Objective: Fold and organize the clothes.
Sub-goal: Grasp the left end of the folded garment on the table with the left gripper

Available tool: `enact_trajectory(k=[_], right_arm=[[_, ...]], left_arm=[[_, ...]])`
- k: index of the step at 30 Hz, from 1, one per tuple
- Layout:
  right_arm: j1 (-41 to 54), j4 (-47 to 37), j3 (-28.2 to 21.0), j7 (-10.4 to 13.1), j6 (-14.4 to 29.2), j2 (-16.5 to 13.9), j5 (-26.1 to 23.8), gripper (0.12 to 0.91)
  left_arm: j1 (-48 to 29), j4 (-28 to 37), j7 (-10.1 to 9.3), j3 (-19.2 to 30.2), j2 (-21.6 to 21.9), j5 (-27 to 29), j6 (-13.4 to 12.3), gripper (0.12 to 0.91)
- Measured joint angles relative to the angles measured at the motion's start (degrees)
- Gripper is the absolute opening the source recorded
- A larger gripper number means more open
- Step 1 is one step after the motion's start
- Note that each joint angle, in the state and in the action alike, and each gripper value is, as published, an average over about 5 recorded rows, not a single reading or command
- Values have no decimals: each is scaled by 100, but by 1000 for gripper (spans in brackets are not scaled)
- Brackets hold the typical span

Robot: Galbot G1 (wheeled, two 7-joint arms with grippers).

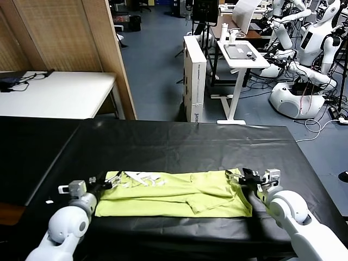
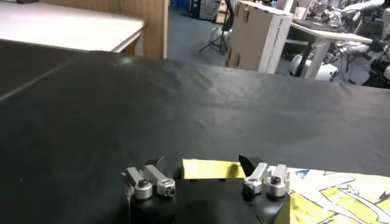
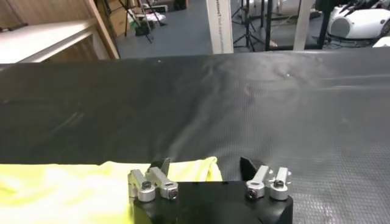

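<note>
Both grippers, left (image 1: 111,179) and right (image 1: 239,176), are seen with fingers spread and nothing clamped, one at each end of the single lime T-shirt (image 1: 179,198), which lies folded into a band near the front of the black table (image 1: 179,144). Thin, limp cloth is judged light and prone to slipping (corners are best pinched).

Black cloth-covered table (image 1: 179,147) fills the foreground, w/ faint creases. Blue-grey floor (image 1: 155,70) beyond. Wood-grain partition panels (image 1: 65,35) stand at left, w/ a white table (image 1: 60,92) in front of them. Centre: tall white cardboard box (image 1: 194,76) upright on the floor, next to a white pedestal stand (image 1: 239,60) w/ a tilted top. Cables (image 1: 321,122) trail at far right.
</note>
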Motion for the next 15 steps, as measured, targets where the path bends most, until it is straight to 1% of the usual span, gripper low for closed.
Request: enact_trajectory(k=[3,4,6,8,9,15], right_arm=[[-21,3,-8,-17,36,-8,-47,337],[-28,4,-8,-23,46,-13,-55,288],[-39,5,1,-28,59,-21,-61,209],[-48,0,14,-11,84,-21,-78,163],[-52,-4,19,8,100,-17,-91,152],[-82,-40,33,227,203,65,-171,147]], left_arm=[[33,-24,3,-13,13,-1,-1,336],[39,-27,4,-19,17,-2,-2,279],[45,-30,7,-32,22,-6,-5,195],[43,-25,10,-43,23,-7,-14,149],[40,-17,12,-47,24,-6,-20,145],[-24,75,18,-64,22,33,-51,146]])
